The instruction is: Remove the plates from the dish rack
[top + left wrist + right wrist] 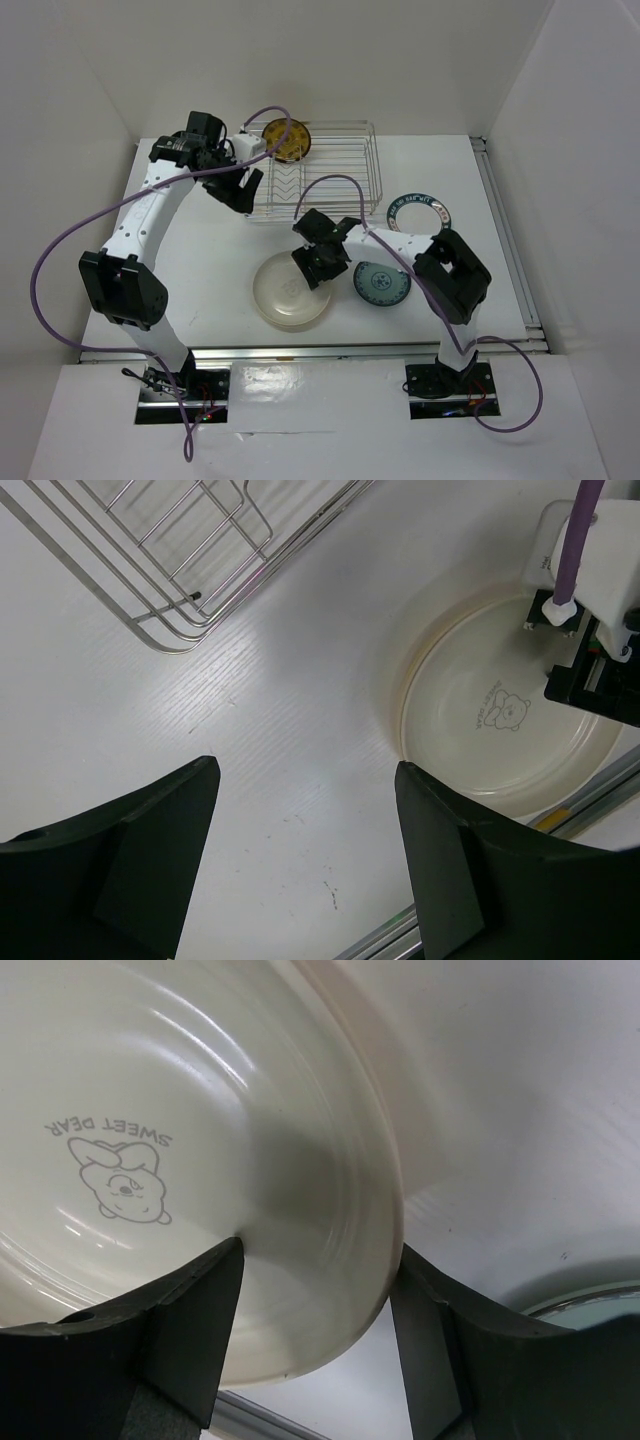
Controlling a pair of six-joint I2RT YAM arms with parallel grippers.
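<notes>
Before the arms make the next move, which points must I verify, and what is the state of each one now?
1. The cream plate lies flat on the table: ok.
2. The right pincer is open astride its rim: ok.
3. Its fingers clear that rim: cannot tell.
4. The left pincer is open, empty: ok.
5. The dish rack is emptied: not ok, yellow-brown plate is inside.
6. The blue-patterned plate lies apart from the cream plate: ok.
</notes>
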